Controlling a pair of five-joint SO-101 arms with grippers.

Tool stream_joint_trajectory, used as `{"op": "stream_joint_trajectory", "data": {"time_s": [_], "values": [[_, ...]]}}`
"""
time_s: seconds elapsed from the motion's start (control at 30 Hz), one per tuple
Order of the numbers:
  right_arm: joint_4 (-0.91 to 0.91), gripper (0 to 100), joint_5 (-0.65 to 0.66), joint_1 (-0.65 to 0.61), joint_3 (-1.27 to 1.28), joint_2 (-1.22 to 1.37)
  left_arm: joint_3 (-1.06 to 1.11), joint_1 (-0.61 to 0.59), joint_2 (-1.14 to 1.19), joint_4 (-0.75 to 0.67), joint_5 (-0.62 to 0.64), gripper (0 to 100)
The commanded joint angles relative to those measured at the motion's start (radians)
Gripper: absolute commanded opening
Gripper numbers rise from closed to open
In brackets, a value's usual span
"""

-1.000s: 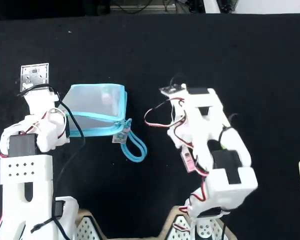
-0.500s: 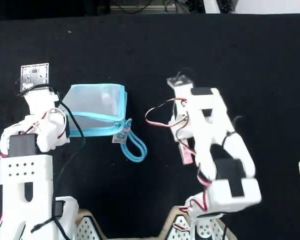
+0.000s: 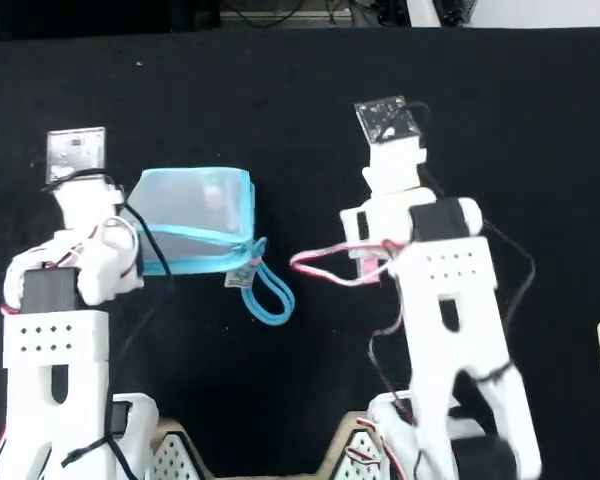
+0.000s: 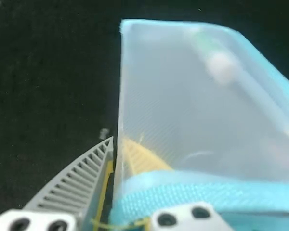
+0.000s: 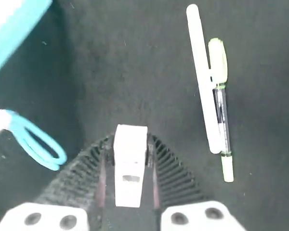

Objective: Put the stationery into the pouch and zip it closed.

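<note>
**Right arm raised with an eraser in its claw, pens not packed yet**

Standing by the table [image 3: 280, 90] here. The pouch [image 3: 195, 210] lies flat on the left half, roughly midway between the front and far edges. Its strap loop [image 3: 270, 290] trails toward the middle.

The left claw [image 3: 135, 245] is pinched down on the pouch's left edge. My guess is it's pinning the pouch so it won't slide while stuff goes in.

The right claw [image 5: 130, 144] is clamped around a small white block [image 5: 130, 178], an eraser by the look of it. Just beyond it, a white pen [image 5: 201, 82] and a green-capped pen [image 5: 220, 101] lie side by side on the table, touching, so those are left to pack.

Compared with a second ago, the right arm was reaching low over the table and is now raised and turned. The left arm and pouch have barely budged.
</note>
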Motion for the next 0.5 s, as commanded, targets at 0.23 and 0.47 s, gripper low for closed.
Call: {"op": "stream_joint_trajectory", "data": {"time_s": [0.23,0.47], "values": [[-0.043,1.1,-0.014,-0.163,0.11,-0.384,-0.002,0.127,0.006,0.043,0.012,3],[-0.094,1.1,-0.014,-0.354,0.177,-0.579,-0.002,0.127,0.006,0.044,0.012,3]]}}
